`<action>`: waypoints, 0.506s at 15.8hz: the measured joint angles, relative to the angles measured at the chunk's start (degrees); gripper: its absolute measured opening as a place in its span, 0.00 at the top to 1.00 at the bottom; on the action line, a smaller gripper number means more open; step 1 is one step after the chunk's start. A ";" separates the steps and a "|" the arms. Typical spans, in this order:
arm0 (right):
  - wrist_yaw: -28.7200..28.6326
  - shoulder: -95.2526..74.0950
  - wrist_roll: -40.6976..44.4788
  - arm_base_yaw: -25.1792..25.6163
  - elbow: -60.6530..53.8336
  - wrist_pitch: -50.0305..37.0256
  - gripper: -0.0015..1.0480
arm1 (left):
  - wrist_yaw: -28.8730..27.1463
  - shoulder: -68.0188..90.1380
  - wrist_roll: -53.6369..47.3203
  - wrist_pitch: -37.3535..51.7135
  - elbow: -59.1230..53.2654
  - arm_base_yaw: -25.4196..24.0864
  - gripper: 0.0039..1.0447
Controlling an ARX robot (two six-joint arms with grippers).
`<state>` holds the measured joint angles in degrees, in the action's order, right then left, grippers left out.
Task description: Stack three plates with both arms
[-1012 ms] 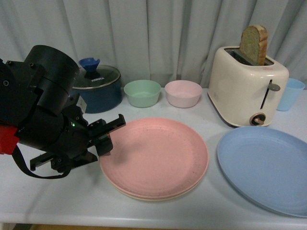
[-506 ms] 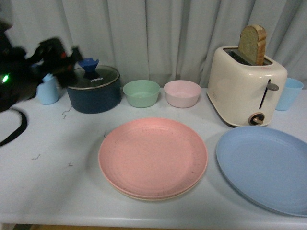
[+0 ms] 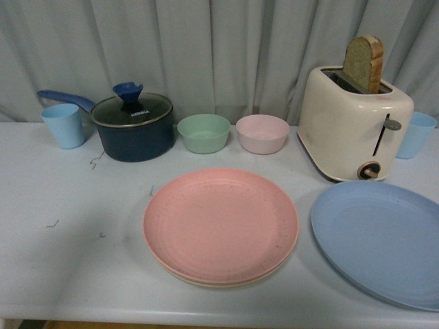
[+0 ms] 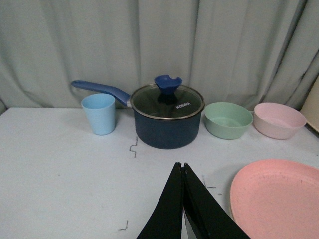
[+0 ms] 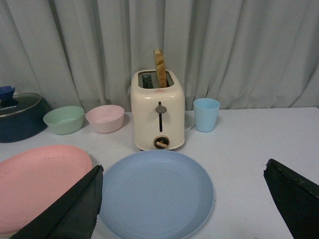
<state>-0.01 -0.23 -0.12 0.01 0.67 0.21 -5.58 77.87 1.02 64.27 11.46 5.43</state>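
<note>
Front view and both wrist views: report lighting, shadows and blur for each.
Front view: soft, even light, sharp all over, only a faint shadow under the pink plate. Left wrist view: evenly lit, background sharp, the shut left gripper a featureless black shape. Right wrist view: same flat light, blue plate crisp, the open right gripper dark and without detail.

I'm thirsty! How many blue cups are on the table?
2. The left cup stands beside the pot; the right cup is partly hidden behind the toaster.
</note>
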 joint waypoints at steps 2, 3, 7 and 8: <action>0.00 0.00 -0.02 0.00 0.00 0.00 0.06 | 1.01 -6.93 0.00 -2.21 -2.62 -1.07 0.99; 0.00 0.00 -0.02 0.00 0.00 0.00 0.06 | 1.57 -9.42 0.00 -3.98 -4.07 -1.42 0.99; 0.00 0.00 0.00 0.00 0.00 0.02 0.06 | 5.01 -17.90 -0.02 -9.51 -7.19 -5.75 0.99; 0.00 0.00 -0.02 0.00 0.00 0.00 0.06 | 5.25 -18.95 -0.04 -10.14 -7.43 -5.62 0.99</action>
<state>-0.01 -0.23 -0.14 0.01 0.67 0.21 -0.34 58.92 0.97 54.13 4.03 -0.19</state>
